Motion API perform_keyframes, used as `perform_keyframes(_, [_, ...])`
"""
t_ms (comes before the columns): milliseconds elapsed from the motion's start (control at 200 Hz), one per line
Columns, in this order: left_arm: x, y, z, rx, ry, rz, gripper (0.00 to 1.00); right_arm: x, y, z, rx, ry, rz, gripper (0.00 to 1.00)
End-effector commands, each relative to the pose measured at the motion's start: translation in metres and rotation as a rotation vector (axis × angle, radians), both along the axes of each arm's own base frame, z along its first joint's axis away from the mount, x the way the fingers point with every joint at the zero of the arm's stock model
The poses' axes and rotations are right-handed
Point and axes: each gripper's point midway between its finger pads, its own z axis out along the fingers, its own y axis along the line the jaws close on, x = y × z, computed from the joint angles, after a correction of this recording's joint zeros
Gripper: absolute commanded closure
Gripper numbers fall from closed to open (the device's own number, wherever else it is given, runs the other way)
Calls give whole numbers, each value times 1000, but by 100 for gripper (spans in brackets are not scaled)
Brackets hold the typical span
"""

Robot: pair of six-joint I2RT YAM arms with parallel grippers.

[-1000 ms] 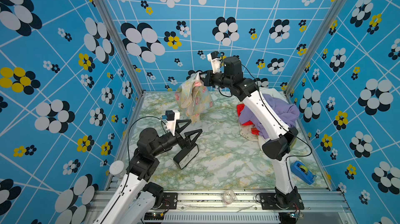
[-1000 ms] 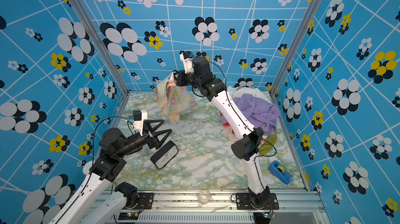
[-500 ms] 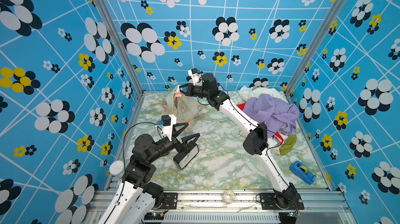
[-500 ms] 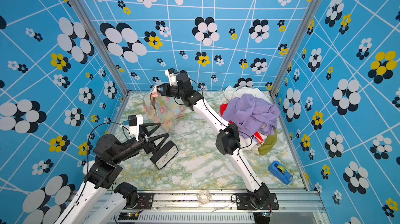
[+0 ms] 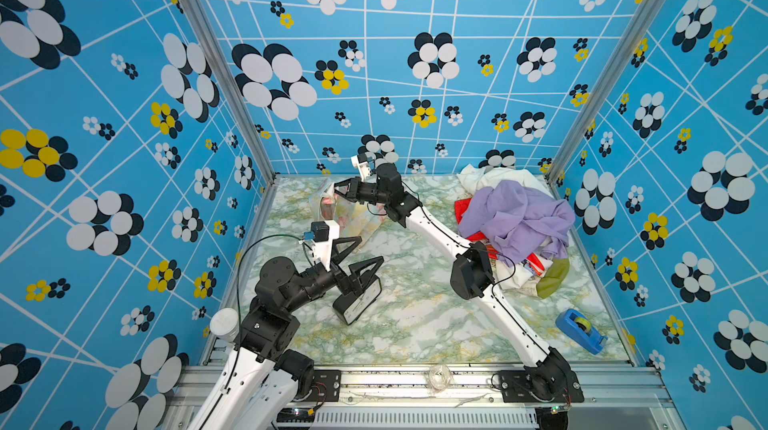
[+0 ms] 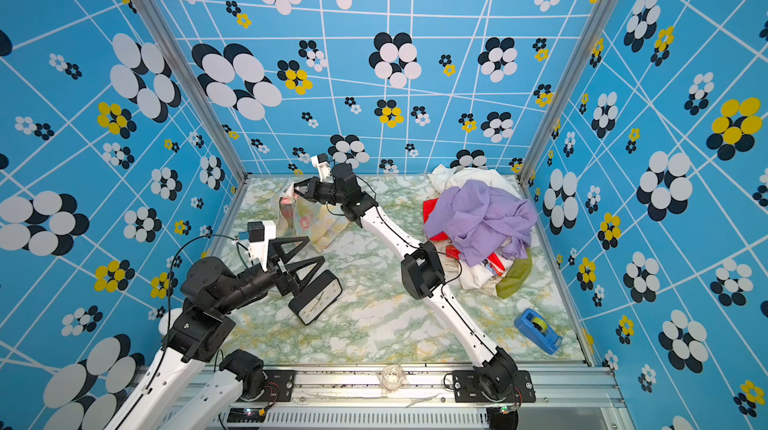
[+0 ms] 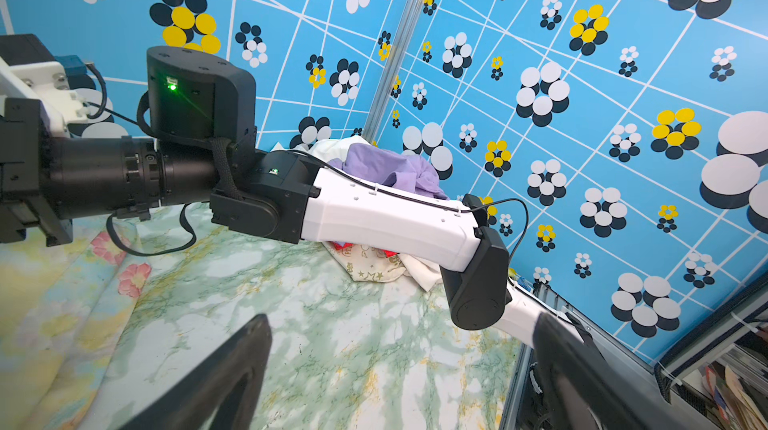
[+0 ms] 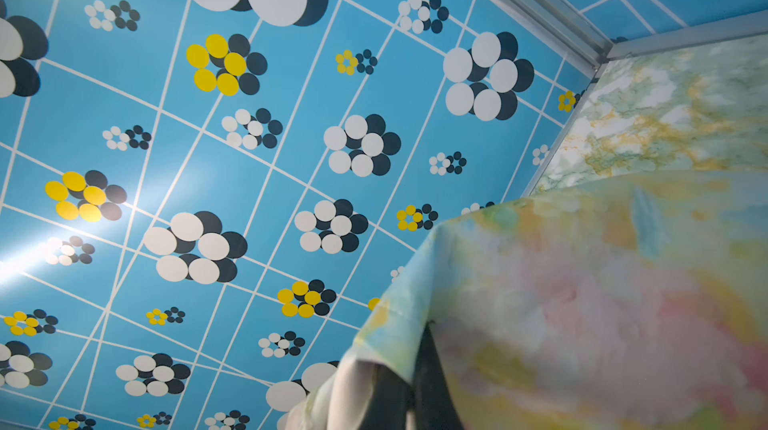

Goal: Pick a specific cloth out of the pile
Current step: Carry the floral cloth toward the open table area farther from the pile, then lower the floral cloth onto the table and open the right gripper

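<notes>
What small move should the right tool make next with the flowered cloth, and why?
Probably lower a little and open. The right tool is shut on the cloth, whose lower part lies on the table, well apart from the pile, so releasing it there seems safe.

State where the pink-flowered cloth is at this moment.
In both top views the cloth hangs from the right gripper at the back left of the table, its lower end resting there beyond the left gripper, well left of the pile.
</notes>
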Motion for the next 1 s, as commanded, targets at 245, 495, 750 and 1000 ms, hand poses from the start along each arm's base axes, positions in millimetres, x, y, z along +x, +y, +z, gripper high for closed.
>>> perform_keyframes(245, [3,2,-6,19,-1,15,1,-10,13,-57,-83,99,39,100])
perform_keyframes(495, [2,2,-7,22,2,13,1,-6,7,-106,-201,177,-3,92])
perform_keyframes(750, [2,2,-6,20,2,15,1,-12,7,-108,-218,182,22,33])
perform_keyframes(1000, [1,3,-4,15,-2,15,1,-20,7,-71,-178,135,63,14])
